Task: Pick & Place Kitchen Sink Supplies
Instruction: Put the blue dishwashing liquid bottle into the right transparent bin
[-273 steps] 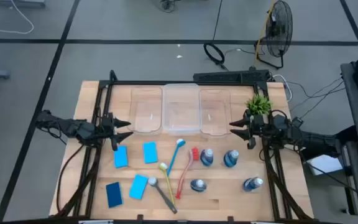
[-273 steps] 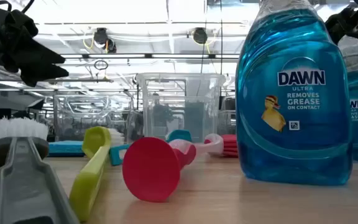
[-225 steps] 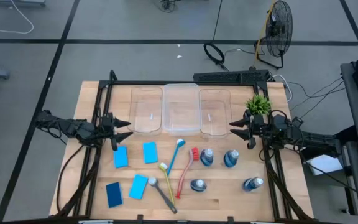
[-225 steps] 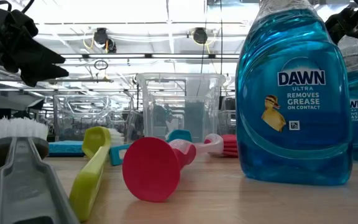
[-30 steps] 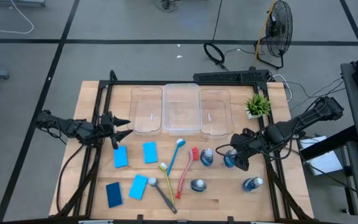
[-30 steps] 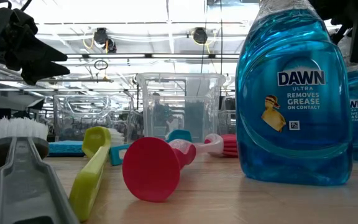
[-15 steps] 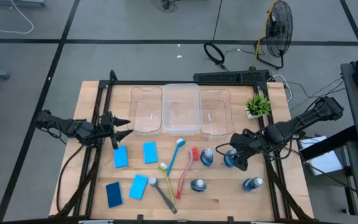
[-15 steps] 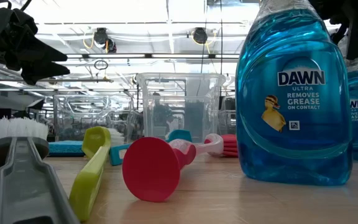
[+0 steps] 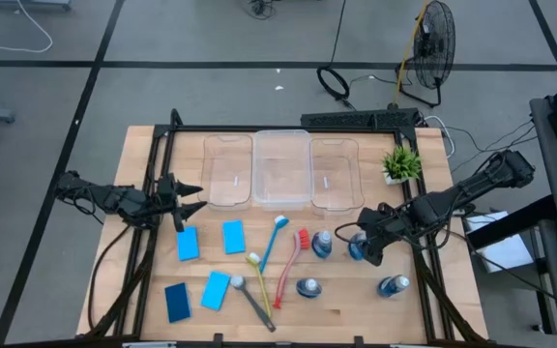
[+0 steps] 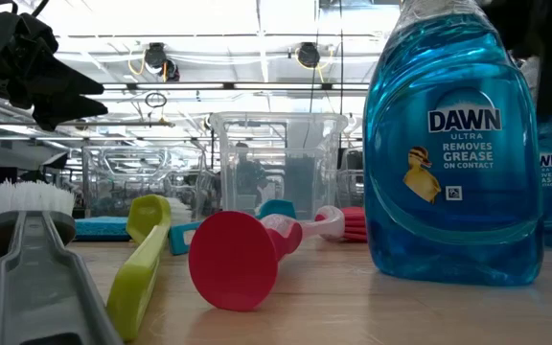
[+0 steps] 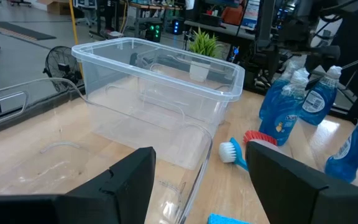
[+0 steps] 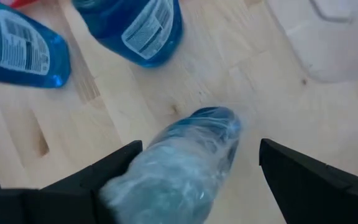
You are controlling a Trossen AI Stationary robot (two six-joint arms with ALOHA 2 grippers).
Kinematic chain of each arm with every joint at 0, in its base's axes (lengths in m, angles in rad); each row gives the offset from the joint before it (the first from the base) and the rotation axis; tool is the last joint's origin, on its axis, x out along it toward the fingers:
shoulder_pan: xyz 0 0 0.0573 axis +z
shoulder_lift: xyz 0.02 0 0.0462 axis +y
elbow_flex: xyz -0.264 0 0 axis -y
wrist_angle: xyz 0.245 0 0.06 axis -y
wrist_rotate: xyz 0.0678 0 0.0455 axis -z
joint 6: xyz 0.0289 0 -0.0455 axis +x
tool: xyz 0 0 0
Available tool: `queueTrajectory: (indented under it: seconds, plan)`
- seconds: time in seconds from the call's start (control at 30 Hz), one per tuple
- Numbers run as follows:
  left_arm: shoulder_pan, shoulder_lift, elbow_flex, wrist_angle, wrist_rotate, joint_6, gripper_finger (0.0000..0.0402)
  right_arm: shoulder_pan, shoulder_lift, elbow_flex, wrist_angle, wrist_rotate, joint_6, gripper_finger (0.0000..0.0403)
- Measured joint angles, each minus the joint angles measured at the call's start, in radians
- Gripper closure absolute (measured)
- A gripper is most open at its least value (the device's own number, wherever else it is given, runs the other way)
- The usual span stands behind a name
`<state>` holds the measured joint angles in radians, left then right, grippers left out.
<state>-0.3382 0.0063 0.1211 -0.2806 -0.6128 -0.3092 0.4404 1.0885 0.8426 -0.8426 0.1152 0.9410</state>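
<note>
Right wrist view: the right pincer [image 12: 194, 171] stands spread wide, a bottle [image 12: 179, 155] between its fingers, ungripped.

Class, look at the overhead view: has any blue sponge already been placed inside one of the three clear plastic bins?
No: all four flat blue sponges lie on the wooden table, and the clear plastic bins hold none.

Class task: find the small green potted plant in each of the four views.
High view: small green potted plant, right of the three clear plastic bins.
Low view: not in it.
Left wrist view: plant beyond the bins.
Right wrist view: not in it.
Shared landmark: the bins.
</note>
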Motion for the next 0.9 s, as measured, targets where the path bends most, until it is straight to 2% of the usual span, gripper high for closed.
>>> queueTrajectory:
  seconds: [0.17,0.4,0.57,0.8,0.9]
  plan:
    - [0.0,0.0,0.0,0.0,0.0,0.0,0.0149,0.0,0.0,-0.066,0.088,-0.018,0.054,0.009]
    - [0.0,0.0,0.0,0.0,0.0,-0.001,0.0149,0.0,0.0,-0.084,0.124,-0.012,0.054,0.01]
    - [0.0,0.0,0.0,0.0,0.0,-0.001,0.0149,0.0,0.0,-0.084,0.122,-0.014,0.066,0.0136]
    - [0.0,0.0,0.0,0.0,0.0,-0.001,0.0149,0.0,-0.001,-0.083,0.123,-0.012,0.068,0.0215]
    - [0.0,0.0,0.0,0.0,0.0,0.0,0.0149,0.0,-0.001,-0.083,0.124,-0.013,0.068,0.0236]
